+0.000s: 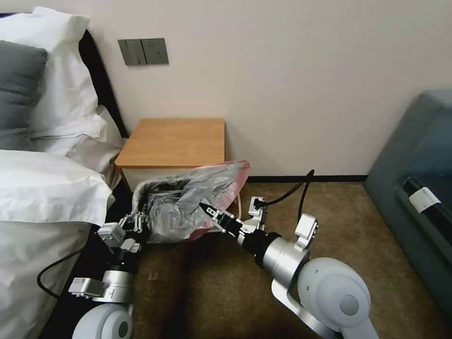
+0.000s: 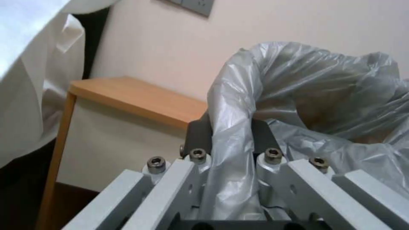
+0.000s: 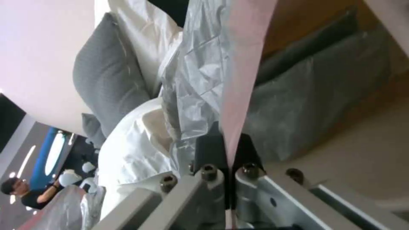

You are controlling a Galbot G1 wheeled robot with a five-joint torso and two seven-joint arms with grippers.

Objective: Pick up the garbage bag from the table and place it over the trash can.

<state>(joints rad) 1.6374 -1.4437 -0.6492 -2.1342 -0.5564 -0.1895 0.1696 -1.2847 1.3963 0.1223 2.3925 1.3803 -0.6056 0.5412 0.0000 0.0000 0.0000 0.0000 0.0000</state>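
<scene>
Currently the garbage bag (image 1: 188, 202) hangs stretched between both claws, in front of the worktop (image 1: 174, 141), above the floor. We judge it light, limp, slippery film; best held at the pinkish rim. Left claw (image 2: 232, 150) is clamped on a grey fold; right claw (image 3: 228, 150) is pinched tight on the pink rim. No legible writing or labels noted.

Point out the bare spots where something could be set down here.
The table top is bare from wall to front edge. The carpet between the right hand and the grey couch is open. It is crowded in front of the table: both hands, left hand, hold the garbage bag spread there.
</scene>
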